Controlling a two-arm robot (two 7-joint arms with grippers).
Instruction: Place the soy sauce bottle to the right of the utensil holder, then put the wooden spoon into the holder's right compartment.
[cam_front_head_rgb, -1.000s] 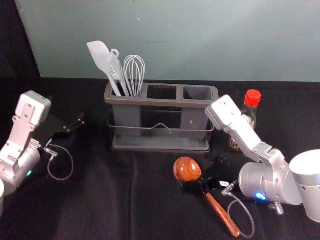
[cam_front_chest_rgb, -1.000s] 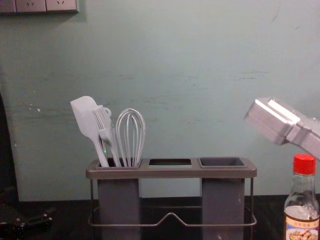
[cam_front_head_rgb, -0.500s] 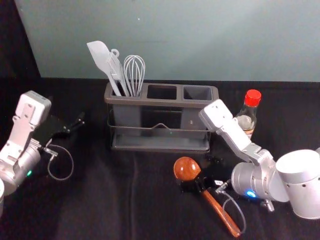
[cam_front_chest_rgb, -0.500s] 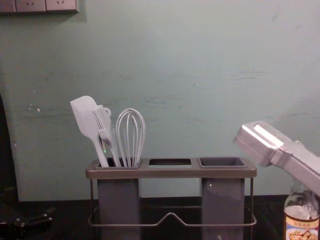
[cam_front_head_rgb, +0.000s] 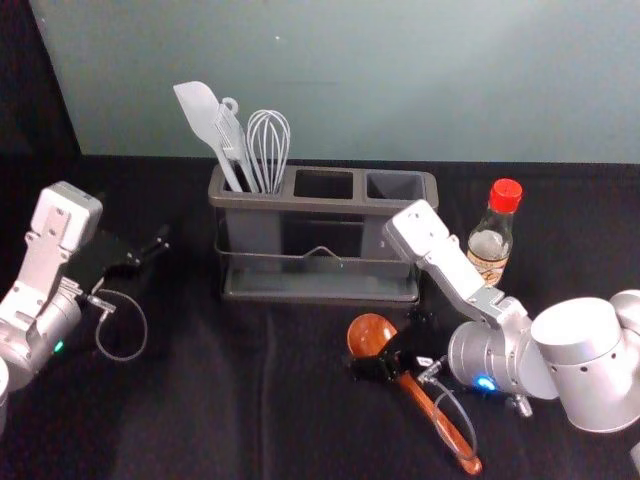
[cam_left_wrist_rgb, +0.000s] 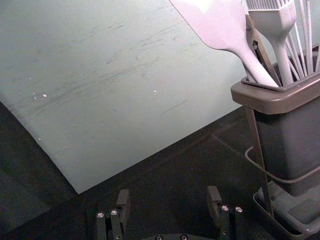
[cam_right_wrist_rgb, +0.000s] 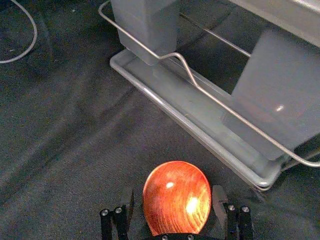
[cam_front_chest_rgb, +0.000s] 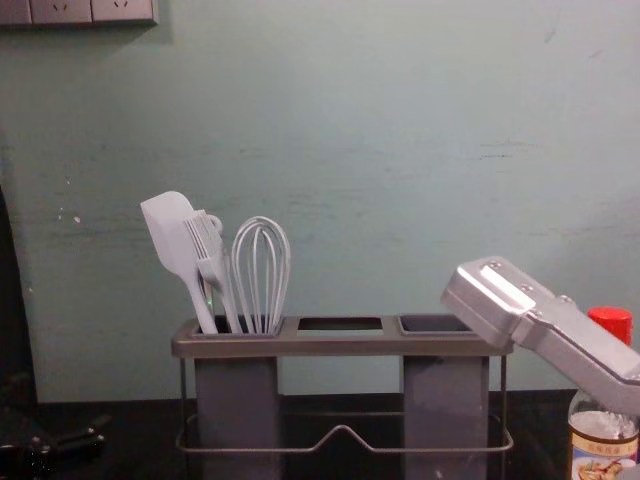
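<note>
We have our right gripper (cam_front_head_rgb: 398, 350) open astride the spoon (cam_front_head_rgb: 371, 335), unclamped; left gripper (cam_front_head_rgb: 152, 250) parked open, left.

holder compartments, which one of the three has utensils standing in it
The left compartment of the utensil holder: a spatula, brush and whisk stick up from it, while nothing rises from the middle compartment or right compartment.

Spoon (cam_right_wrist_rgb: 177, 197): glossy wood, visible grain. Holder (cam_front_head_rgb: 325, 206): smooth metal wire (cam_right_wrist_rgb: 225, 106), satin cups (cam_right_wrist_rgb: 280, 85), likely plastic. Bench: matt black cloth (cam_front_head_rgb: 150, 420). Bottle (cam_front_head_rgb: 490, 245): shiny clear glass.
</note>
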